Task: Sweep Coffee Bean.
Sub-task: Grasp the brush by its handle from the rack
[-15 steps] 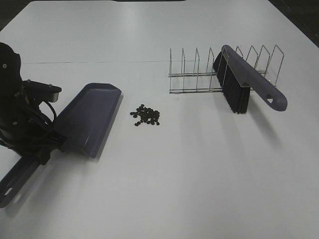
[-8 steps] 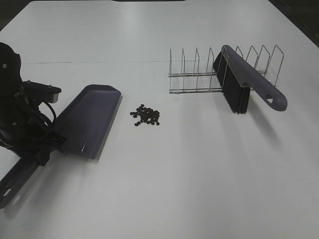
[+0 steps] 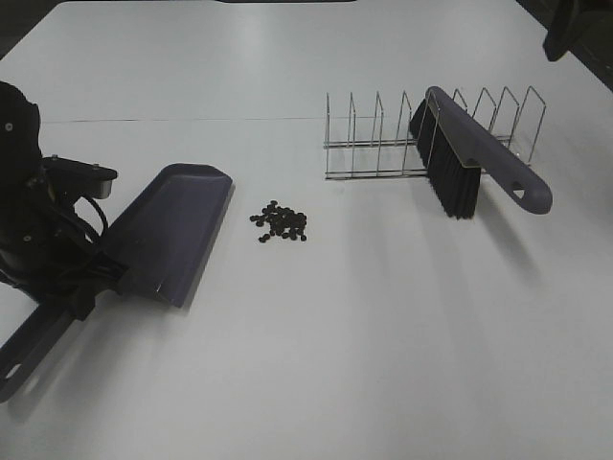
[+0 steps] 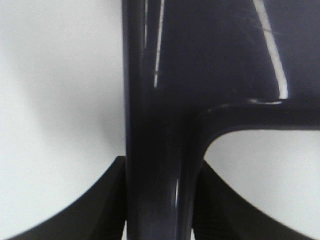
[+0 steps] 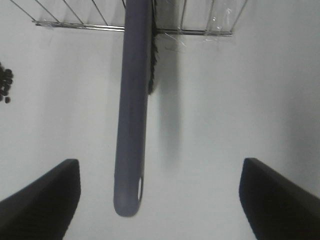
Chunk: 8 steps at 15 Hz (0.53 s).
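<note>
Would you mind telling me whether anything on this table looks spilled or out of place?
Yes: coffee beans lie spilled in a small loose cluster on the white table, between the dustpan and the wire rack. The brush also sits askew, tilted in the rack with its handle poking out.

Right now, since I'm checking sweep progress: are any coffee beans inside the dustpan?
No, the coffee beans lie in one cluster on the table, beside the dustpan and apart from it.

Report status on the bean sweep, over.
Left claw shut on dustpan handle. Right claw open above brush handle, brush leaning in wire rack. Coffee bean pile unswept, beside dustpan lip, apart.
</note>
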Each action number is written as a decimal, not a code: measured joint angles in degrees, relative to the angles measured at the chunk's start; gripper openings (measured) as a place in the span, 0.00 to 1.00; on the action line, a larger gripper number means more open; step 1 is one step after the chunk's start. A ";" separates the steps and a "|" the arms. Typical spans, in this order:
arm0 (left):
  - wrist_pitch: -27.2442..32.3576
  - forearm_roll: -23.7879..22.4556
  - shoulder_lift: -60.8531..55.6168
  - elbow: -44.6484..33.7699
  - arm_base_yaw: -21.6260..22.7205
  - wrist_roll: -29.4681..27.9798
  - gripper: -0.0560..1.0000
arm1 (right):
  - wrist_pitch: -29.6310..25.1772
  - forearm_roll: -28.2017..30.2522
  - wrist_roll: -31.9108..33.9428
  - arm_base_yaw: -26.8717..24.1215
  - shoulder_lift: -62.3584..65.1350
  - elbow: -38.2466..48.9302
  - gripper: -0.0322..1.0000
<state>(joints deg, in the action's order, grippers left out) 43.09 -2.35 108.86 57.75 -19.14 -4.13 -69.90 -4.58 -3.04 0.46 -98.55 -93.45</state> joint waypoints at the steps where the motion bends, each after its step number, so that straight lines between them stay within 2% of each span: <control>1: 0.29 0.00 0.00 0.00 0.00 0.00 0.37 | 0.00 -1.72 -0.06 0.00 -2.64 -2.29 0.76; 8: 1.32 0.06 0.00 0.00 0.00 -1.49 0.37 | 0.69 -8.59 -0.46 0.00 -20.51 -16.21 0.76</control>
<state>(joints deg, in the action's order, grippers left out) 44.40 -2.29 108.86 57.75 -19.14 -5.61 -69.21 -13.18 -3.50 0.46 -119.06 -109.66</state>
